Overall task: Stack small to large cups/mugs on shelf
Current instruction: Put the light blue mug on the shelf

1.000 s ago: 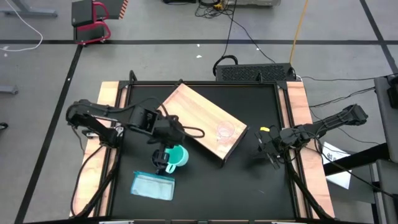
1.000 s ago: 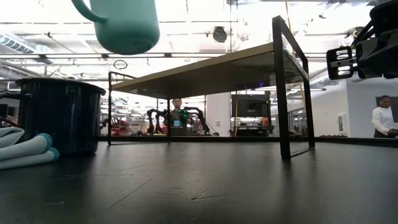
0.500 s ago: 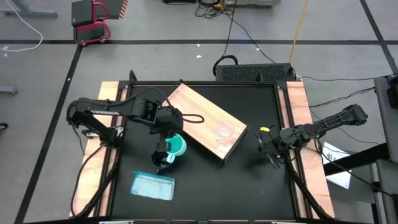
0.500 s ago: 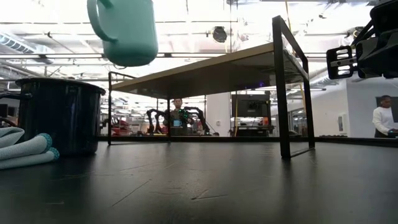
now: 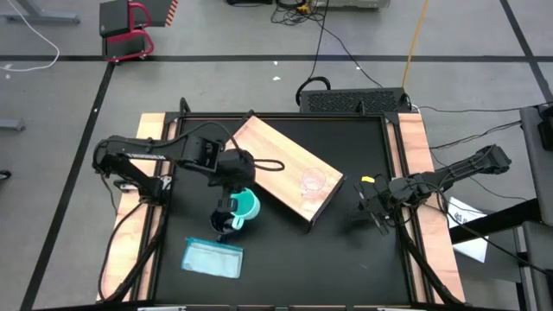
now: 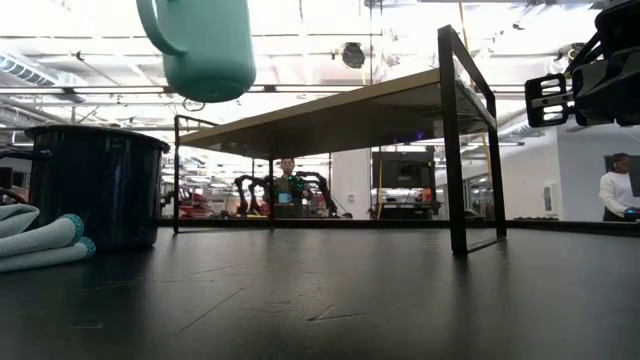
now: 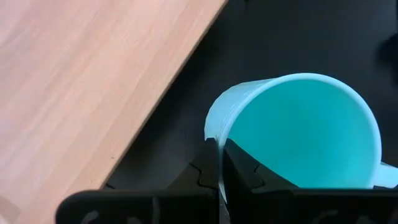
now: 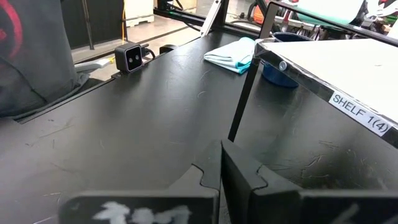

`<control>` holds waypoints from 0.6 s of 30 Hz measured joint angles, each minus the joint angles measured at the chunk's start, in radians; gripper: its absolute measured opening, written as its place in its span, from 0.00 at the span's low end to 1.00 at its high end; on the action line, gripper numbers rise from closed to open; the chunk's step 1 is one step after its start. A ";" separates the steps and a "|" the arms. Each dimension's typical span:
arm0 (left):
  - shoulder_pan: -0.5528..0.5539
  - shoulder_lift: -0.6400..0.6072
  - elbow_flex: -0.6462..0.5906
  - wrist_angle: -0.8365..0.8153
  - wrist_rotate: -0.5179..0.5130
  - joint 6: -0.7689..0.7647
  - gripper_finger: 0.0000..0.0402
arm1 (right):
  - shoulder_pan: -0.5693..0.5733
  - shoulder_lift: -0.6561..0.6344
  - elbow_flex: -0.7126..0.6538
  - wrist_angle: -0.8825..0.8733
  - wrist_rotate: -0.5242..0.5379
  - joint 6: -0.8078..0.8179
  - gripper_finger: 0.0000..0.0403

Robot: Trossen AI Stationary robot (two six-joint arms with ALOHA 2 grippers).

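My left gripper is shut on the turquoise mug and holds it in the air beside the near long edge of the light-wood shelf. The mug shows high up in the low view. A faint ring mark shows on the shelf top near its right end. The dark navy mug stands upright on the table, under my left arm in the high view. My right gripper is shut and empty, at the table's right side. My left gripper pinches the turquoise mug's rim wall, one finger inside the mug and one outside. The fingers come from above, pointing down. The mug hangs below them, open end up and nearly upright, lifted clear of the table, its handle on the side away from the shelf.
A folded light-blue cloth lies on the table near the front edge, next to the dark mug. The shelf stands on thin dark metal legs, set aslant across the table's middle. A small camera block sits at the table edge.
My left gripper has carried the turquoise mug a short way toward the table's far edge, closer to the shelf. The mug, tilted a second ago, now hangs nearly upright. Most of this happened in the first half second.
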 joint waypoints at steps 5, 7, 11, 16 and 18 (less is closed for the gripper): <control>-0.004 0.000 0.032 -0.032 0.000 -0.022 0.01 | 0.000 0.000 0.000 0.000 0.000 -0.001 0.00; -0.008 0.000 0.054 -0.038 -0.001 -0.022 0.01 | 0.000 0.000 0.000 0.000 0.000 -0.001 0.00; -0.016 0.000 0.111 -0.052 -0.020 -0.023 0.01 | 0.000 0.000 0.000 0.000 0.000 -0.002 0.00; -0.021 0.000 0.182 -0.090 -0.079 -0.023 0.01 | 0.000 0.000 0.000 0.000 0.000 -0.002 0.00; -0.019 0.000 0.207 -0.118 -0.110 -0.034 0.01 | 0.000 0.000 0.000 0.000 0.000 -0.002 0.00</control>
